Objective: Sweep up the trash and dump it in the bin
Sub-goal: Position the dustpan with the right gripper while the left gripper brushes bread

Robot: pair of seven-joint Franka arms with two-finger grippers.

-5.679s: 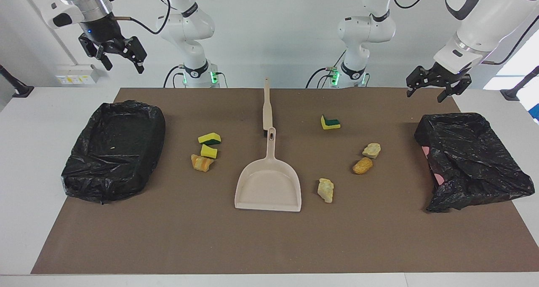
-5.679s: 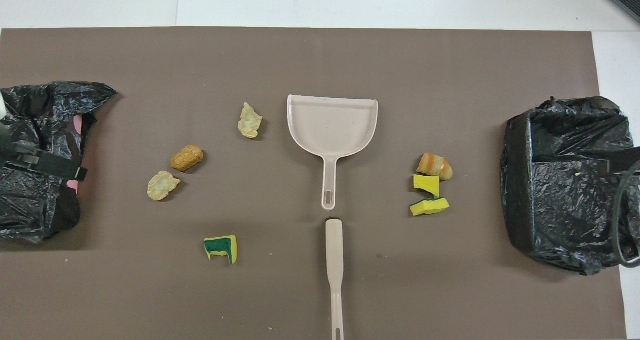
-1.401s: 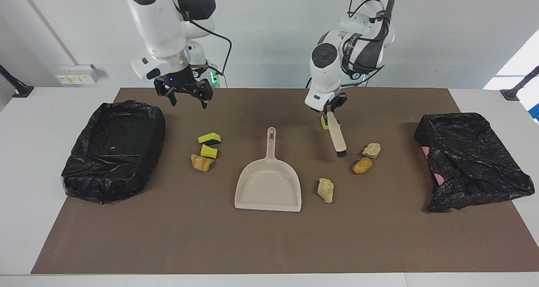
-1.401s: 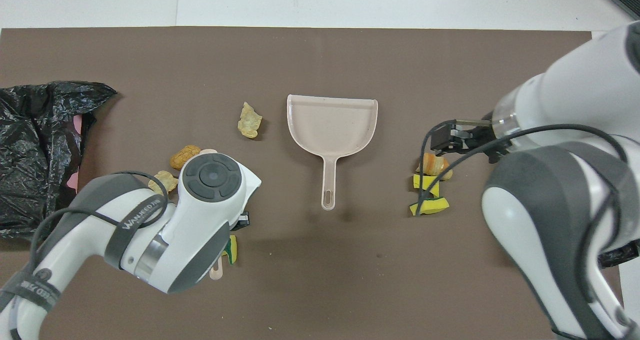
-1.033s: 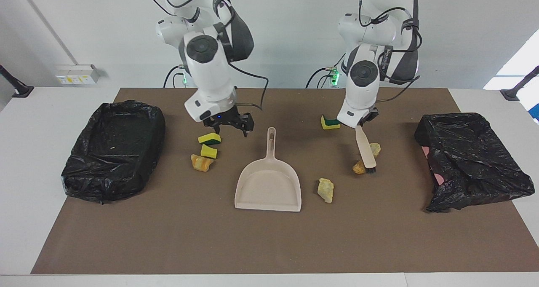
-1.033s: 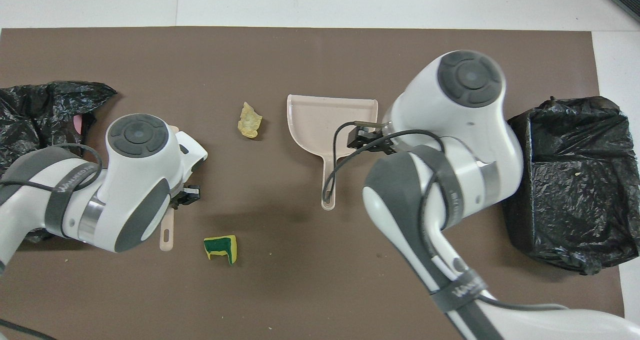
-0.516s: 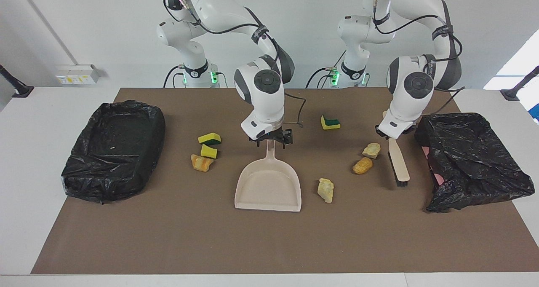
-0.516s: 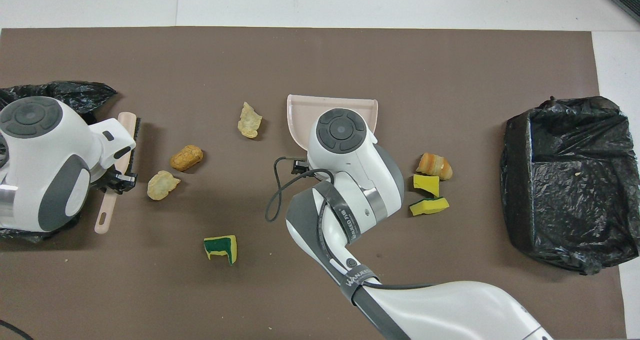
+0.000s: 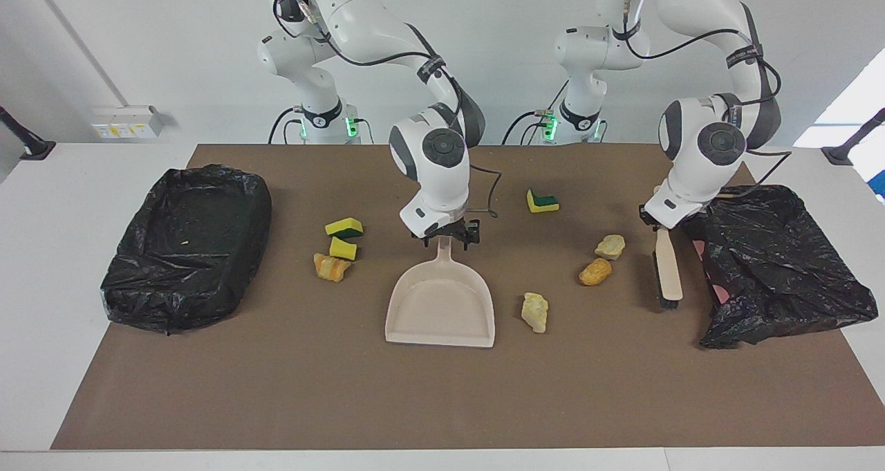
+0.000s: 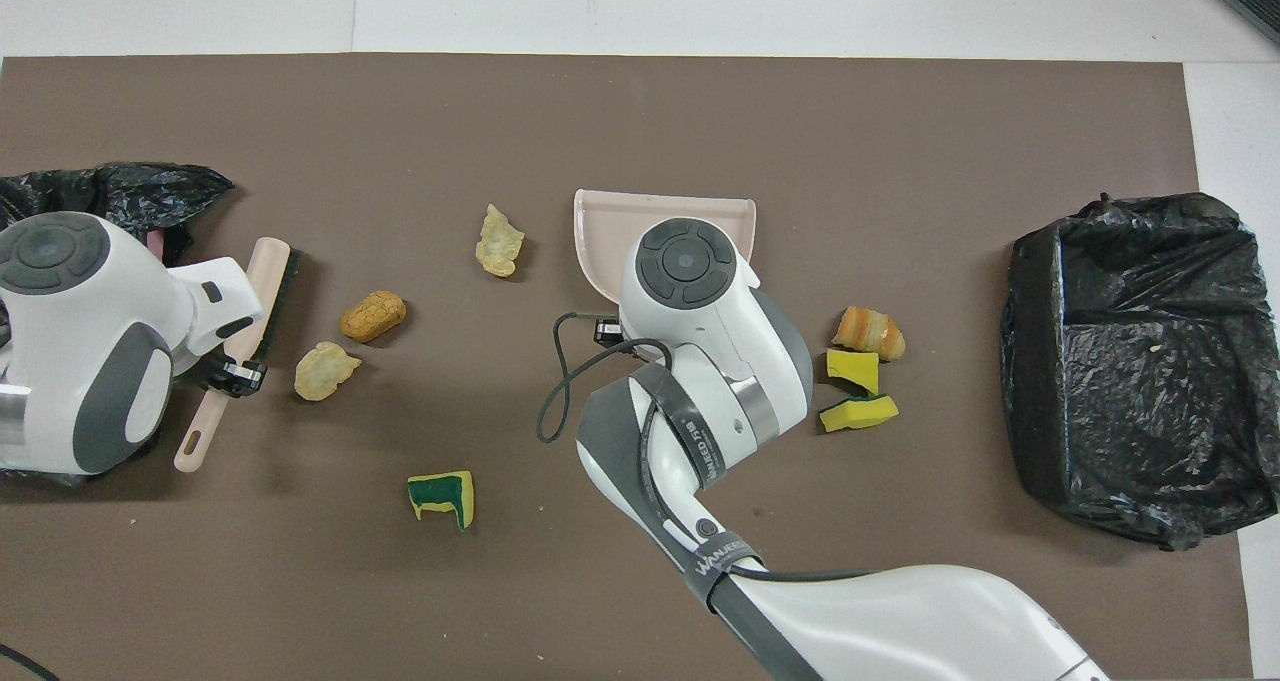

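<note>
The left claw (image 9: 665,226) is clamped on the brush (image 9: 668,269) handle beside a black-bagged bin (image 9: 774,263). The right claw (image 9: 446,236) sits at the dustpan (image 9: 442,298) handle; I cannot tell its grip. Trash lies on the worktop (image 9: 442,395): three scraps (image 9: 339,246) at the dustpan's nine o'clock in the facing view, four (image 9: 596,270) toward three.

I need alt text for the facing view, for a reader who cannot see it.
Two robot arms work over a brown mat: the right gripper is down on the dustpan handle, and the left gripper holds a brush beside a black-bagged bin. Seven trash scraps lie around the dustpan, none swept in.
</note>
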